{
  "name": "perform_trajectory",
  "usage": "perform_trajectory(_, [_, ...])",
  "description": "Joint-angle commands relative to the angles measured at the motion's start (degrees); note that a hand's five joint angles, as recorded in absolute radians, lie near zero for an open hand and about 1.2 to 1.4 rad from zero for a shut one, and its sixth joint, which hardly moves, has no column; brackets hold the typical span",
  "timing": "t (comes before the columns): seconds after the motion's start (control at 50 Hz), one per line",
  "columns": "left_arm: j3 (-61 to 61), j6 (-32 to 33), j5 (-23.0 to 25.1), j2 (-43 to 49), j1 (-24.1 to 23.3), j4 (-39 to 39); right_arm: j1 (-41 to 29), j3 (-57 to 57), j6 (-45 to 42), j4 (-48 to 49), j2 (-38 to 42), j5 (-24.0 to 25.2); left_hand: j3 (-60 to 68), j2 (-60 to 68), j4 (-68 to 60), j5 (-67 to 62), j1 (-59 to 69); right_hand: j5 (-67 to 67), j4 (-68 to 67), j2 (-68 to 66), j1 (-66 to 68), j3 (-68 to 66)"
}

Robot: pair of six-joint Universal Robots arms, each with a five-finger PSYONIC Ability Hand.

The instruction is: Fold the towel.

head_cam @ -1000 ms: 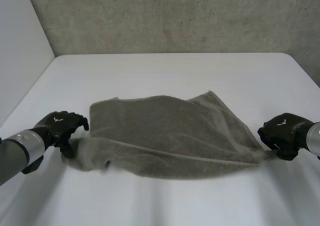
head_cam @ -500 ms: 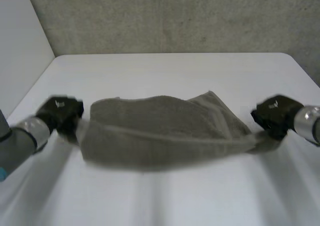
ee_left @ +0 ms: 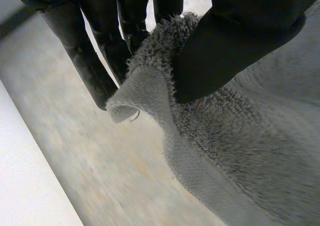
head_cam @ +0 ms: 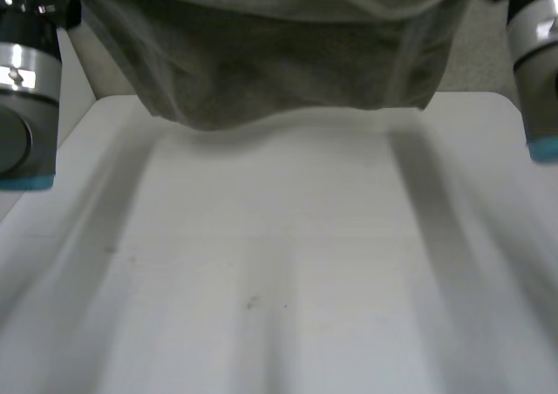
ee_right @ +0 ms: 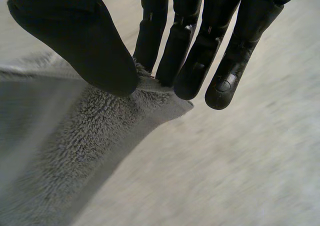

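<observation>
The grey towel (head_cam: 279,54) hangs stretched between the left arm (head_cam: 26,98) and the right arm (head_cam: 536,71), high over the white table (head_cam: 279,263) and apparently clear of it. The left robot hand (ee_left: 240,41) pinches one corner between thumb and fingers. The right robot hand (ee_right: 75,36) pinches another corner likewise.

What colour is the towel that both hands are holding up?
The towel is plain greyish-brown with no pattern. It shows best in the head view.
</observation>
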State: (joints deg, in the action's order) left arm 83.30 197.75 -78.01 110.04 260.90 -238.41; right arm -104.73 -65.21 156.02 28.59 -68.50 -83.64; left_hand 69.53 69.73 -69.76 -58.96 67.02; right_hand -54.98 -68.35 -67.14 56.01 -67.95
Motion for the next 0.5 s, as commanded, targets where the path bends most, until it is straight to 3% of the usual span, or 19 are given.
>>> perform_trajectory(0.02, [12.9,0.1,2.7,-1.8,2.0,8.6,0.5,-9.0,-1.2,-18.0,-0.6,7.3,10.5,10.3,-10.2,-11.0,13.0,-15.0,-11.6,-12.9,24.0,-12.0])
perform_trajectory(0.06, [18.9,0.5,6.4,-1.8,4.3,14.0,0.8,-12.9,-3.2,-28.5,-0.1,8.9,10.5,10.3,-10.2,-11.0,13.0,-15.0,-11.6,-12.9,24.0,-12.0])
perform_trajectory(0.12, [21.6,1.8,8.1,-1.8,5.2,16.6,0.9,-15.3,-5.3,-33.3,0.4,9.4,10.5,10.3,-10.2,-11.0,13.0,-15.0,-11.6,-12.9,24.0,-12.0])
perform_trajectory(0.2, [27.3,9.9,11.6,-1.8,7.4,24.6,3.6,-22.5,-15.1,-42.4,2.1,9.2,10.5,10.3,-10.2,-11.0,13.0,-15.0,-11.6,-12.9,24.0,-12.0])
perform_trajectory(0.28, [28.8,17.5,11.9,-2.2,9.0,33.1,5.4,-26.1,-18.6,-42.0,2.1,9.5,10.5,10.3,-10.2,-11.0,13.0,-15.0,-11.6,-12.9,24.0,-12.0])
perform_trajectory(0.46, [29.0,18.8,11.7,-6.9,9.0,39.9,7.0,-28.0,-14.6,-39.9,2.1,10.9,10.5,10.3,-10.2,-11.0,13.0,-15.0,-11.6,-12.9,24.0,-12.0])
perform_trajectory(0.5, [29.7,18.8,11.5,-8.9,9.1,40.7,8.1,-29.1,-13.6,-39.2,2.0,13.1,10.5,10.3,-10.2,-11.0,13.0,-15.0,-11.6,-12.9,24.0,-12.0])
